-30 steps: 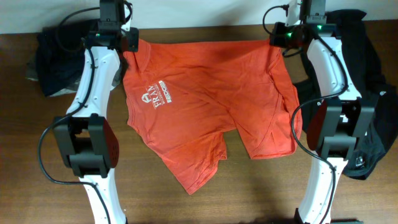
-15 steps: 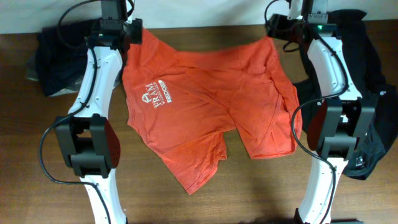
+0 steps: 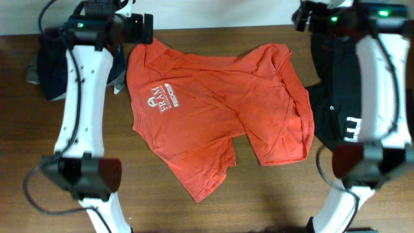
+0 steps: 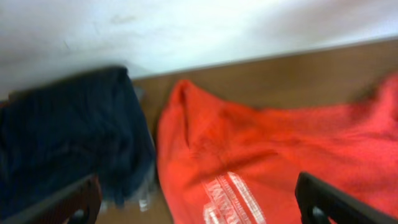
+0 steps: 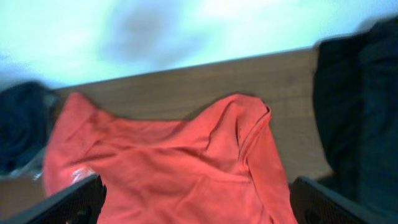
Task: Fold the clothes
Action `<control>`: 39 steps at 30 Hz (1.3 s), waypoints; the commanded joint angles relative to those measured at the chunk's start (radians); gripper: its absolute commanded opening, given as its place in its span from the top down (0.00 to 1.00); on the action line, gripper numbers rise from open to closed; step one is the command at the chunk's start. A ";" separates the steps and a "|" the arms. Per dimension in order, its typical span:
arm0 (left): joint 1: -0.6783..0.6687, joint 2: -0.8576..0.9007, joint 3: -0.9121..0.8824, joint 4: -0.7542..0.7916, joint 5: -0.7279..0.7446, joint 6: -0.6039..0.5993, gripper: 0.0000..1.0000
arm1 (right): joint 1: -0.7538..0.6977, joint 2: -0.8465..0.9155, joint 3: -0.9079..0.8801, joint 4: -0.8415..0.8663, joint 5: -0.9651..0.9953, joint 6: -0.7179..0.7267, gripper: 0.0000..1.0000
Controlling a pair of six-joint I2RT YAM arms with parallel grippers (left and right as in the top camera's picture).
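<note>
The clothes, a red-orange T-shirt [image 3: 220, 110] with a white chest logo [image 3: 162, 100], lie spread and creased on the wooden table [image 3: 272, 200]. The far edge is rumpled and one flap points toward the near edge. My left gripper [image 3: 141, 29] hovers open above the shirt's far left corner. My right gripper [image 3: 303, 16] hovers open past the far right corner. In the left wrist view the shirt [image 4: 267, 155] lies below the gripper [image 4: 199, 208], whose fingers [image 4: 62, 202] hold nothing. In the right wrist view the shirt [image 5: 180, 168] lies under the open gripper [image 5: 202, 208].
A dark navy folded pile [image 3: 45, 68] sits at the far left, beside the shirt's corner, and shows in the left wrist view as the navy pile [image 4: 62, 143]. A black garment [image 3: 336, 97] with white letters lies along the right side, beside the shirt. The wall runs behind the table.
Both grippers opened and let go of the shirt's far edge, then lifted up and back. The far edge dropped onto the table and now lies slack.
</note>
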State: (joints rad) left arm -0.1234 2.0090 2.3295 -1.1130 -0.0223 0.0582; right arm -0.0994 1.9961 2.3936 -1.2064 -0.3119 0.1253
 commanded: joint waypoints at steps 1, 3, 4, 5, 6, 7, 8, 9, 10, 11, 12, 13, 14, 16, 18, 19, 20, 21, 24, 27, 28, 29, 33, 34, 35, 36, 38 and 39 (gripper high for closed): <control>-0.038 -0.104 0.024 -0.083 0.045 -0.014 0.01 | 0.001 -0.121 0.027 -0.082 0.005 -0.051 0.01; -0.057 -0.135 0.024 -0.148 0.045 -0.014 0.01 | 0.001 -0.171 0.027 -0.135 0.006 -0.051 0.01; -0.066 -0.148 0.024 -0.177 0.045 -0.017 0.01 | 0.001 -0.194 0.027 -0.163 0.008 -0.050 0.01; -0.072 -0.161 0.024 -0.203 0.041 -0.040 0.01 | 0.001 -0.216 0.027 -0.187 0.009 -0.041 0.01; -0.076 -0.174 0.024 -0.227 0.042 -0.064 0.01 | 0.001 -0.237 0.027 -0.211 0.009 -0.040 0.01; -0.078 -0.183 0.024 -0.249 0.042 -0.079 0.01 | 0.001 -0.253 0.027 -0.232 0.010 -0.040 0.01; -0.078 -0.194 0.024 -0.271 0.041 -0.088 0.01 | 0.001 -0.269 0.027 -0.260 0.014 -0.040 0.01; -0.078 -0.204 0.024 -0.290 0.042 -0.095 0.01 | 0.001 -0.282 0.027 -0.282 0.018 -0.040 0.01; -0.078 -0.212 0.024 -0.309 0.042 -0.100 0.01 | 0.001 -0.295 0.027 -0.311 0.030 -0.039 0.01; -0.078 -0.222 0.024 -0.326 0.042 -0.108 0.01 | 0.001 -0.305 0.027 -0.333 0.037 -0.039 0.01; -0.078 -0.233 0.024 -0.348 0.042 -0.120 0.01 | 0.001 -0.318 0.027 -0.365 0.039 -0.039 0.01; -0.078 -0.241 0.024 -0.367 0.042 -0.136 0.01 | 0.001 -0.327 0.027 -0.391 0.039 -0.040 0.01; -0.077 -0.256 0.024 -0.404 0.042 -0.172 0.01 | 0.001 -0.344 0.027 -0.445 0.050 -0.043 0.01; -0.078 -0.271 0.024 -0.441 0.042 -0.203 0.01 | 0.001 -0.367 0.023 -0.492 0.077 -0.043 0.01; -0.081 -0.282 0.024 -0.470 0.046 -0.204 0.01 | 0.002 -0.406 -0.021 -0.491 0.072 -0.039 0.01; -0.083 -0.286 0.024 -0.483 0.046 -0.204 0.01 | 0.002 -0.420 -0.036 -0.492 0.073 -0.039 0.01; -0.087 -0.288 0.024 -0.499 0.046 -0.204 0.01 | 0.002 -0.437 -0.056 -0.492 0.073 -0.039 0.01; -0.090 -0.290 0.023 -0.515 0.045 -0.204 0.01 | 0.002 -0.455 -0.083 -0.492 0.073 -0.037 0.01; -0.093 -0.290 0.005 -0.547 0.042 -0.203 0.01 | 0.002 -0.499 -0.182 -0.492 0.073 -0.032 0.01; -0.093 -0.294 -0.068 -0.554 0.041 -0.204 0.01 | 0.002 -0.533 -0.326 -0.488 0.072 -0.032 0.01; -0.093 -0.298 -0.111 -0.547 0.042 -0.204 0.01 | 0.002 -0.540 -0.370 -0.480 0.072 -0.032 0.01; -0.093 -0.303 -0.158 -0.533 0.041 -0.209 0.01 | 0.004 -0.547 -0.425 -0.464 0.072 -0.032 0.01; -0.093 -0.357 -0.407 -0.402 0.042 -0.251 0.01 | 0.035 -0.562 -0.645 -0.360 0.030 -0.032 0.02; -0.093 -0.376 -0.481 -0.355 0.043 -0.261 0.01 | 0.048 -0.562 -0.695 -0.328 0.023 -0.032 0.02; -0.093 -0.396 -0.553 -0.310 0.043 -0.276 0.01 | 0.063 -0.561 -0.751 -0.291 0.018 -0.031 0.04; -0.093 -0.414 -0.622 -0.268 0.043 -0.287 0.01 | 0.078 -0.561 -0.799 -0.259 0.017 -0.019 0.04; -0.093 -0.450 -0.760 -0.178 0.046 -0.307 0.02 | 0.111 -0.561 -0.904 -0.189 0.017 0.002 0.05; -0.093 -0.465 -0.827 -0.134 0.046 -0.317 0.04 | 0.126 -0.561 -0.952 -0.156 0.017 0.008 0.06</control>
State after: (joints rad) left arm -0.2123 1.6306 1.6550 -1.3102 0.0124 -0.2028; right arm -0.0162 1.4414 1.5436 -1.4036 -0.2756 0.1070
